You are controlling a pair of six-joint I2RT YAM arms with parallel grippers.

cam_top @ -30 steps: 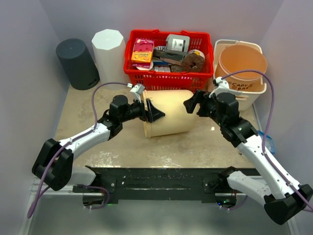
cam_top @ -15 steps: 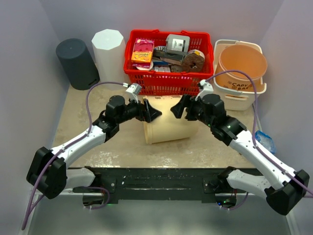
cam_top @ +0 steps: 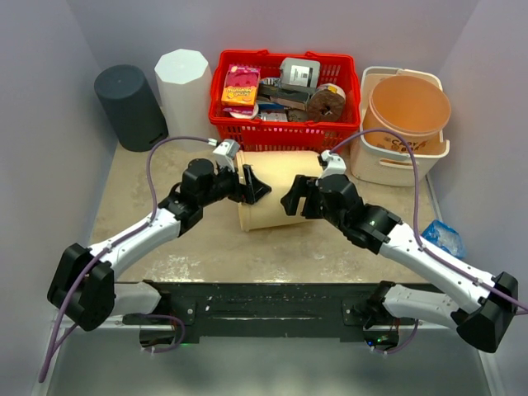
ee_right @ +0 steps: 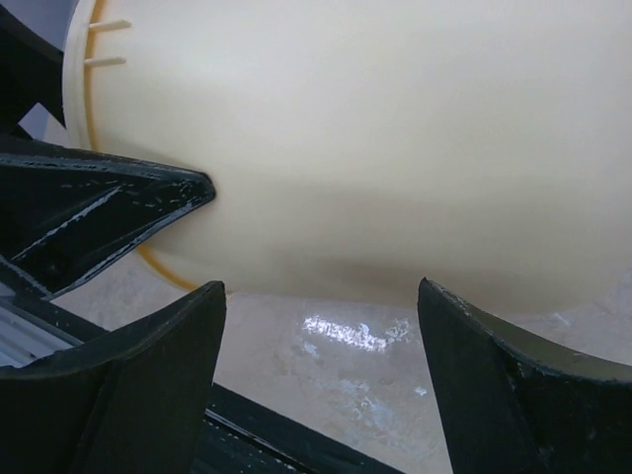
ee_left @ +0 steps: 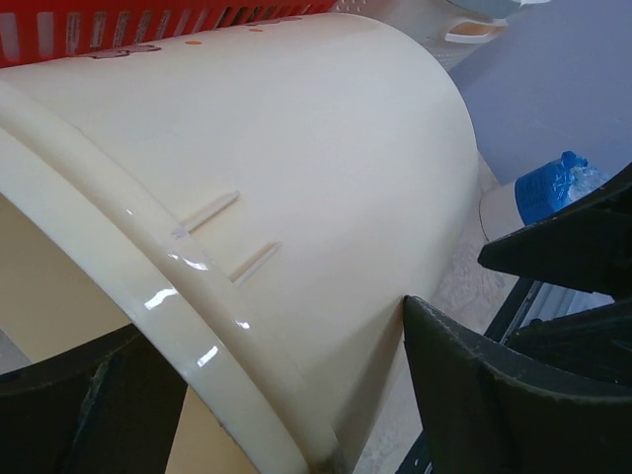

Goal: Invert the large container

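between left hand [cam_top: 254, 186] and right hand [cam_top: 290, 197] lies the tipped large container [cam_top: 280, 171].

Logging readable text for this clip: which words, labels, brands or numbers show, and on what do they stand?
On the white tub: dark lettering on the front wall, too blurred to read.
On the pink packet in the red basket: print too small to read.
On the grey box in the same basket: label unreadable.
On the large container: none.
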